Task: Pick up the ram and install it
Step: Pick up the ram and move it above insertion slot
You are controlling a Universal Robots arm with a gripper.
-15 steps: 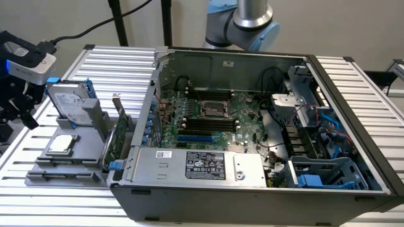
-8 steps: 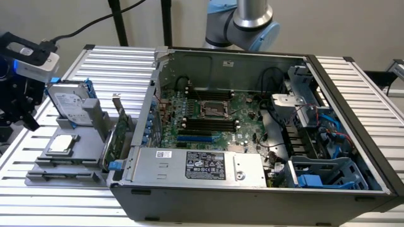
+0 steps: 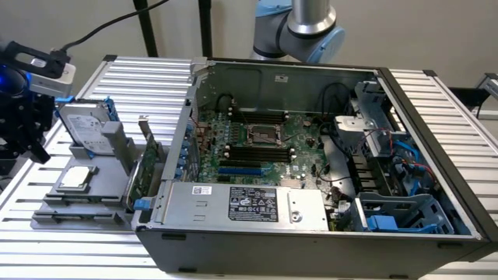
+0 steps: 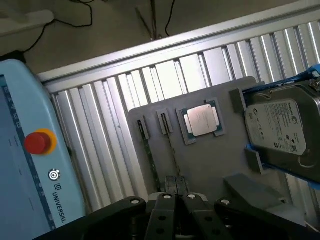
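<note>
Ribbed aluminium slats formed the surface [image 3: 140,81]. An open computer case [image 3: 311,248] lay on it, its motherboard exposed. A grey holder tray [image 4: 210,170] sat just beside the case, toward the surface's edge on the exterior view's left.

The ram [image 4: 170,150], a thin dark-green stick seen edge-on, stood in a narrow slot at the tray end farthest from the hard drive [image 4: 280,127]. A second thin stick [image 4: 150,155] stood in the slot beside it, nearer that end. A processor chip [image 4: 202,120] lay between these slots and the drive.

The pincer [image 4: 176,187] hung over the tray, well apart from the case, lined up with the ram's length. Its fingers were pressed together with no gap between them. The near end of the ram ran in under the fingertips, but they neither touched it nor pinched it.

The work appeared to be at the pick-up step. The ram sat in its tray slot, and the black and blue memory slots [image 3: 257,154] on the motherboard looked unfilled. A sound grasp would likely call for the fingers to straddle the stick's thin top edge squarely, since the neighbouring stick stood close.
</note>
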